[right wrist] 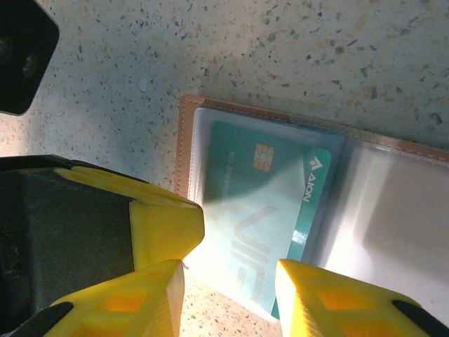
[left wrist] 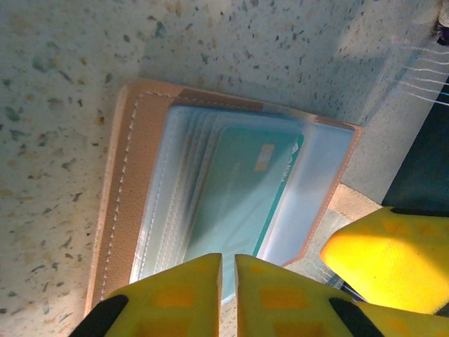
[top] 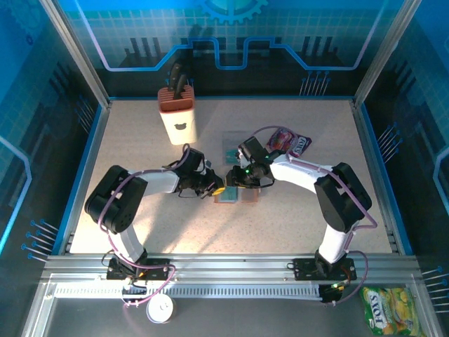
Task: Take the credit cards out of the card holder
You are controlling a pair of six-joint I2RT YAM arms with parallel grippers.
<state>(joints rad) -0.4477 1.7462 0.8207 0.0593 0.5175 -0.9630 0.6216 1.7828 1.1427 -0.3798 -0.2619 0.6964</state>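
The card holder [top: 236,196] lies open at mid table, with a tan rim [left wrist: 123,182] and clear sleeves. A teal credit card [left wrist: 231,203] with a gold chip sits in the top sleeve, one edge poking out [right wrist: 309,210]. My left gripper [left wrist: 228,281] is pinched almost shut on the near edge of the sleeves, reaching in from the left [top: 219,189]. My right gripper [right wrist: 228,288] stands open just above, its fingers either side of the card's lower edge without touching it. One right finger [left wrist: 386,263] shows beside the holder. A flat teal card [top: 231,146] lies behind.
A purple snack packet [top: 289,142] lies behind the right gripper [top: 237,180]. A cream knife block [top: 177,116] stands at back left. Blue walls enclose the table. A green-yellow packet [top: 386,309] lies off the table, front right.
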